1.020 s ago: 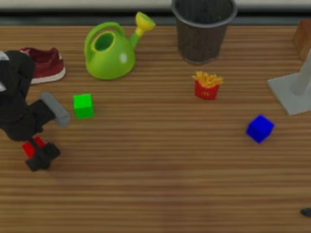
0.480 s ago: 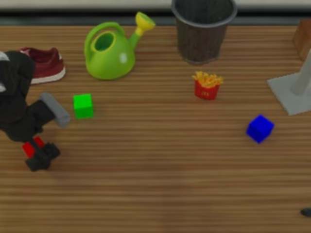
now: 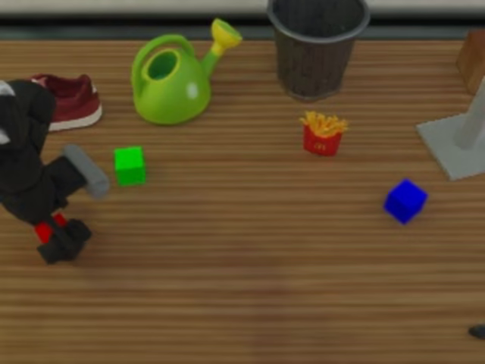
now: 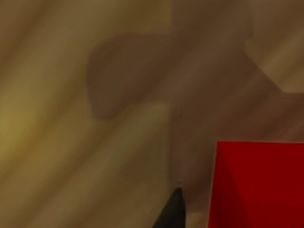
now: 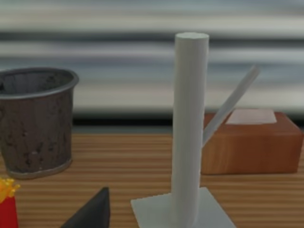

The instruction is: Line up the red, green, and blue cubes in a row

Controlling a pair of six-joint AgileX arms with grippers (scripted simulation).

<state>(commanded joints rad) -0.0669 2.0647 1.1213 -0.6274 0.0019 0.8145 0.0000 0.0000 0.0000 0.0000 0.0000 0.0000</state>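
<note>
Cube position: red cube (image 3: pixel 45 229) is found inside left gripper (image 3: pixel 54 236), below-left of green cube (image 3: pixel 129 165).
Jaws: apparently pinched on red cube.
Right gripper: parked, state cannot be told.

My left wrist camera looks close down on the wooden table (image 4: pixel 57 142), its grain running on a slant. The red cube (image 4: pixel 259 185) fills the picture's corner at about four o'clock, one dark fingertip (image 4: pixel 172 211) of my left gripper pokes in at six o'clock just beside it, and a soft shadow darkens the wood from twelve to three o'clock.
</note>
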